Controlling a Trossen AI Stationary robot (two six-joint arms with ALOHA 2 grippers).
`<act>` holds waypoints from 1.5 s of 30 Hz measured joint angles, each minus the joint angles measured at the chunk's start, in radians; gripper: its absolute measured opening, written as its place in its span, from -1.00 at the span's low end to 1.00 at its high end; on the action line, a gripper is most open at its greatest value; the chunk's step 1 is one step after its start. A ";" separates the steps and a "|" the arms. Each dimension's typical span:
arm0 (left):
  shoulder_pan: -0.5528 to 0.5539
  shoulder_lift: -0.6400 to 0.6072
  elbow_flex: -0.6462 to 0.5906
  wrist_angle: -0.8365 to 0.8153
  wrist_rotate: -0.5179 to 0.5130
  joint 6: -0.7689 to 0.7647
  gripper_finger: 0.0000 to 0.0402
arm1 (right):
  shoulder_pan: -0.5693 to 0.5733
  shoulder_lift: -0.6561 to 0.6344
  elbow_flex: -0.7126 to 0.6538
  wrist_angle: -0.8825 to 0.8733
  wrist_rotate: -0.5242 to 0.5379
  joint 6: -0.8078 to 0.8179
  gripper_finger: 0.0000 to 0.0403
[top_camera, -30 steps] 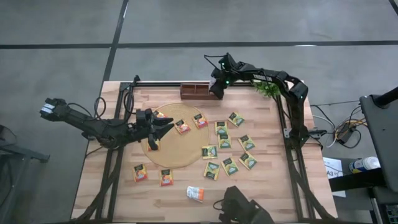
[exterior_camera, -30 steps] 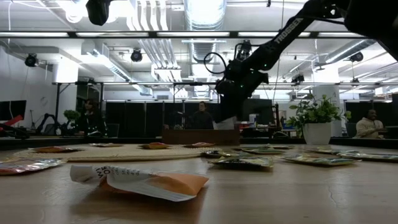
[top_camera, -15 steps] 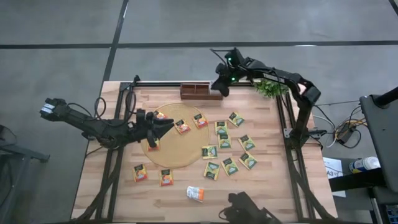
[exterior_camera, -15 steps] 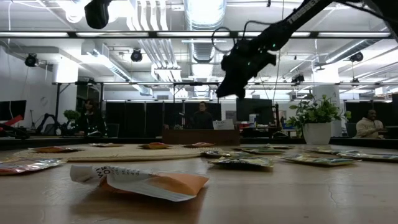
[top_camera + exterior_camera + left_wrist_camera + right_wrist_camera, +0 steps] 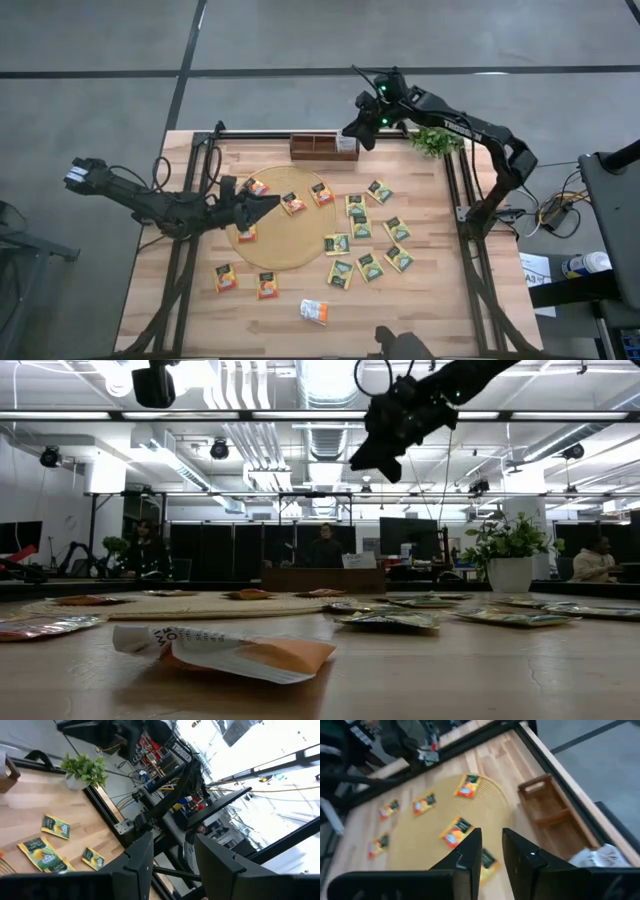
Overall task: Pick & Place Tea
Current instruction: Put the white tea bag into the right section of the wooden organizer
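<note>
Wooden table (image 5: 290,310): white sachet (image 5: 347,144) sits in tray (image 5: 312,149) at 12 o'clock; right gripper (image 5: 360,135) (fingers parted, empty) above it; left gripper (image 5: 262,201) parted over mat (image 5: 290,240).

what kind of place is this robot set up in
Probably a robotics lab or open workshop: exposed silver ceiling ducts, dark computer monitors on benches behind the light wooden table, and seated people in the background.

Grey floor (image 5: 100,40) (ceiling strip lights (image 5: 330,415))
</note>
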 joint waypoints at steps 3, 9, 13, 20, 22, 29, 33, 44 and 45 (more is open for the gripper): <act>0.000 0.000 0.000 0.000 0.000 -0.013 -0.32 | 0.024 -0.031 0.000 0.000 -0.001 0.051 -0.64; 0.000 0.000 0.000 -0.007 0.020 0.008 -0.32 | 0.070 -0.109 0.000 0.003 0.001 0.210 -0.63; 0.000 0.000 0.000 -0.011 0.088 -0.004 -0.32 | 0.119 -0.170 0.000 0.002 0.060 0.261 -0.66; 0.000 0.010 0.000 -0.067 0.182 -0.091 -0.32 | 0.250 -0.283 -0.001 -0.001 0.317 0.339 -0.76; 0.000 0.016 0.000 -0.084 0.183 -0.120 -0.32 | 0.290 -0.304 -0.001 -0.007 0.343 0.354 -0.79; -0.001 0.050 0.000 -0.116 0.225 -0.300 -0.32 | 0.455 -0.363 -0.017 -0.007 0.467 0.361 -0.92; -0.002 0.073 0.000 -0.114 0.241 -0.351 -0.32 | 0.546 -0.395 -0.048 0.001 0.564 0.317 -0.96; -0.077 0.140 0.000 0.011 0.364 -0.388 -0.32 | 0.634 -0.607 -0.204 0.068 0.613 0.321 -0.96; -0.096 0.151 0.001 0.010 0.370 -0.415 -0.32 | 0.634 -0.635 -0.227 0.063 0.618 0.328 -0.96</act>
